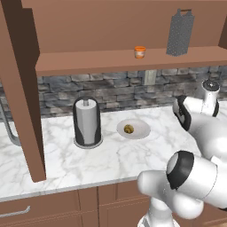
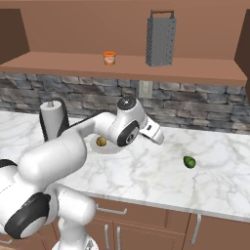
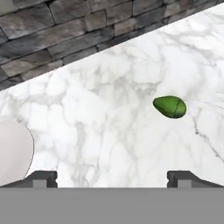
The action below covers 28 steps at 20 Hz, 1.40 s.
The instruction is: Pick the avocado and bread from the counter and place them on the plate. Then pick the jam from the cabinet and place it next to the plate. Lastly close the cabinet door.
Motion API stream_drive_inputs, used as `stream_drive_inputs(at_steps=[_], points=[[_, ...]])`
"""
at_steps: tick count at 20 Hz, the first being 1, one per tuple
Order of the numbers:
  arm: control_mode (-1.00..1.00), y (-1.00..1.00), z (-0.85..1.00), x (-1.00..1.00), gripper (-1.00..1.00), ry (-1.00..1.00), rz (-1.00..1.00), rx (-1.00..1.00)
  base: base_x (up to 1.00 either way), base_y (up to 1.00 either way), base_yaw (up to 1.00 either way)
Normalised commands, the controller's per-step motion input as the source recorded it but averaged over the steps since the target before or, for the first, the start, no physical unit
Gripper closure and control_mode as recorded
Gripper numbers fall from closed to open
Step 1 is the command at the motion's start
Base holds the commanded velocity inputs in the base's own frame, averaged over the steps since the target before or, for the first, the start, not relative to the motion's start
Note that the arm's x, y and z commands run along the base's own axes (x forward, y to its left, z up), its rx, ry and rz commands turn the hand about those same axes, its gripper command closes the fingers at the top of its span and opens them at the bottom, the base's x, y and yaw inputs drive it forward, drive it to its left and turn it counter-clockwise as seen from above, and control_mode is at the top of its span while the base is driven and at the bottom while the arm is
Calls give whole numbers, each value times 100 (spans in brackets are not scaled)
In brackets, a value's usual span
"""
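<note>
In the left base view, the bread [image 1: 128,129] lies on the plate [image 1: 141,129], which sits on the marble tabletop [image 1: 66,159] just right of the paper-towel holder [image 1: 87,123]. Above, the cabinet [image 1: 111,26] stands open, its door [image 1: 20,88] swung out at the left edge. On its shelf the jam [image 1: 140,52] sits left of the tall grater [image 1: 180,33], the two apart. The white arm [image 1: 199,133] rises at the right.

In the right base view, the arm [image 2: 73,151] reaches over the tabletop [image 2: 146,171] and partly covers the plate [image 2: 110,149], where the bread [image 2: 101,141] shows beside the wrist. The avocado [image 2: 189,162] lies alone on the marble, well to the right of the plate. The jam [image 2: 109,58] and grater [image 2: 160,39] stand on the shelf, with the paper-towel holder [image 2: 52,117] behind the arm.

In the hand view, the tool [image 3: 112,178] is spread wide, its two tips far apart with nothing between them. The avocado [image 3: 169,106] lies on the tabletop [image 3: 109,109] ahead, nearer the right tip, not touching either. The edge of the plate [image 3: 17,153] curves in at the left, and the stone wall [image 3: 57,30] runs along the top.
</note>
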Motion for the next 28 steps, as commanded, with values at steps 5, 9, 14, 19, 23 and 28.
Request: stream_drive_inputs(at_steps=[5,9,14,19,23,28], points=[[-100,-24,-3,2,-100,12,12,-9,0,0,0],[-100,-20,-17,1,-100,17,16,-7,0,0,0],[-100,-28,-27,0,-100,27,16,-7,0,0,0],[-100,-41,-29,0,-100,30,11,-4,0,0,0],[-100,-53,-26,0,-100,14,7,0,0,0,0],[-100,-50,-29,0,-100,2,10,0,0,0,0]])
